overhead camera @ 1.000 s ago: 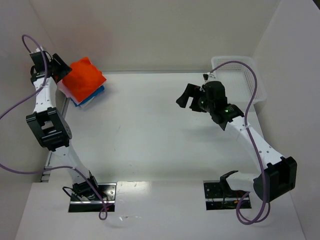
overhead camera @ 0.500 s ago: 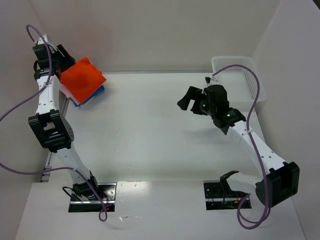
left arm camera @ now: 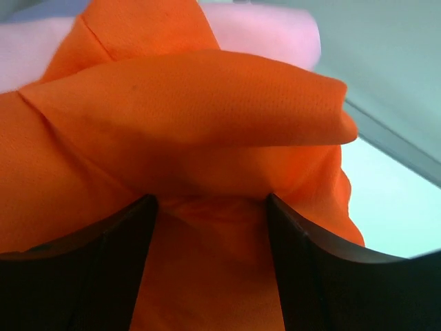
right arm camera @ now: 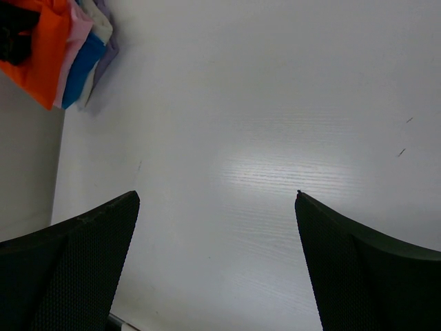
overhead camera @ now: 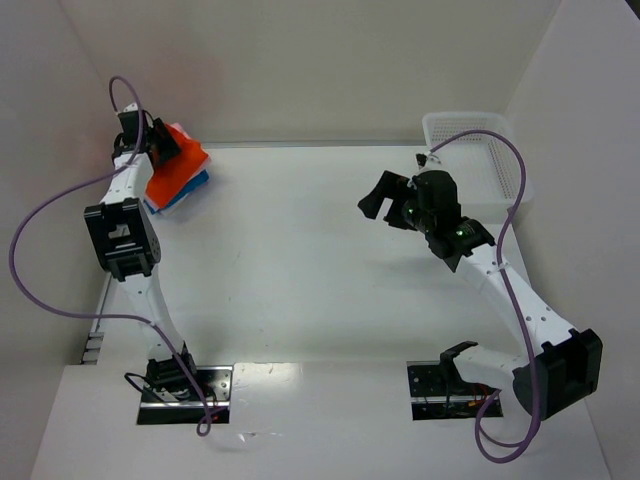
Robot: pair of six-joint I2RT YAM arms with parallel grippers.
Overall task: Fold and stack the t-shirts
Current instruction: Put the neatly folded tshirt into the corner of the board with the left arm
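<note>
While the right gripper (right arm camera: 216, 194) hangs wide open above the table (overhead camera: 300, 260) and holds nothing, the left arm is the one that has moved. A second ago it stood at the left side of the stack. Now it reaches over the stack in the far-left corner, and the orange t-shirt (overhead camera: 182, 170), which lay flat on top, looks narrower and pushed together from above. I judge that folding is almost finished and that this arm is only pressing or correcting the top piece, so the stack may need one more smoothing. The pink t-shirt (left arm camera: 265, 31) lies directly under the orange one, and the blue t-shirt (right arm camera: 84, 67) lies under the pink. The basket (overhead camera: 485, 117) stands well apart at the far right. In the left wrist view a thick orange fold fills the gap of the left gripper (left arm camera: 208, 201). Its fingers stand apart on both sides of the fold, but I cannot tell whether they pinch the cloth or only rest against it. The arm hides the left part of the stack from above. The paler layers under the blue shirt are too small to name.
</note>
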